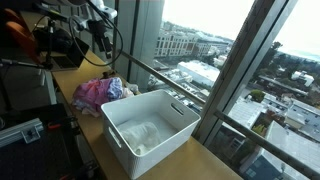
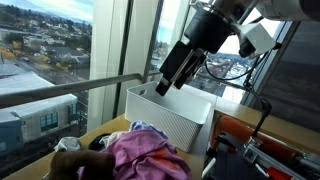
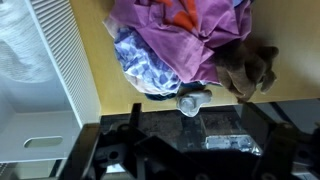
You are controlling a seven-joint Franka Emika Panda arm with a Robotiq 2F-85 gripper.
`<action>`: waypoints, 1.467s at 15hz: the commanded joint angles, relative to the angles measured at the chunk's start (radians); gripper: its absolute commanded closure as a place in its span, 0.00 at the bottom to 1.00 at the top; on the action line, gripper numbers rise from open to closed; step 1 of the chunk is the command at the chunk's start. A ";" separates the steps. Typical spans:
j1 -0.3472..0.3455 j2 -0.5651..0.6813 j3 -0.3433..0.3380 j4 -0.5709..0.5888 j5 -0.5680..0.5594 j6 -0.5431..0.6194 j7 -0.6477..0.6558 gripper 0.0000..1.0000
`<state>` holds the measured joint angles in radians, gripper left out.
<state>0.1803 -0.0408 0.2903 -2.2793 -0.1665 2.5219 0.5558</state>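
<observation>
My gripper (image 2: 168, 82) hangs in the air above a heap of clothes beside a white slatted basket (image 2: 178, 118). In the wrist view its two dark fingers (image 3: 135, 118) stand apart with nothing between them; the gripper (image 3: 168, 120) is open. Just beyond the fingertips lie a small grey bundle (image 3: 192, 100), a blue-and-white patterned cloth (image 3: 145, 65), a purple garment (image 3: 180, 30) and a brown item (image 3: 250, 65). The basket (image 3: 50, 105) sits at the left of that view, and a white cloth (image 1: 140, 135) lies crumpled inside it.
Basket (image 1: 185, 125) and clothes (image 1: 100, 93) sit on a narrow wooden counter (image 1: 200, 160) along a tall window with a metal rail (image 1: 185, 92). Dark equipment and cables (image 1: 50, 45) stand at the counter's far end, and a red-and-black device (image 2: 255, 140) beside the basket.
</observation>
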 commanded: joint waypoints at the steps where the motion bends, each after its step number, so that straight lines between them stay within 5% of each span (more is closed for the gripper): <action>1: 0.030 0.143 -0.010 0.076 -0.074 0.071 0.041 0.00; 8: 0.171 0.392 -0.113 0.131 -0.203 0.119 0.112 0.00; 16: 0.221 0.567 -0.203 0.119 -0.122 0.123 0.055 0.00; 17: 0.214 0.571 -0.199 0.115 -0.101 0.124 0.046 0.25; 18: 0.211 0.568 -0.197 0.109 -0.083 0.124 0.041 0.26; 22: 0.183 0.479 -0.185 0.070 0.013 0.102 -0.004 0.57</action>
<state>0.3812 0.5083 0.1037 -2.1714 -0.2203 2.6310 0.6044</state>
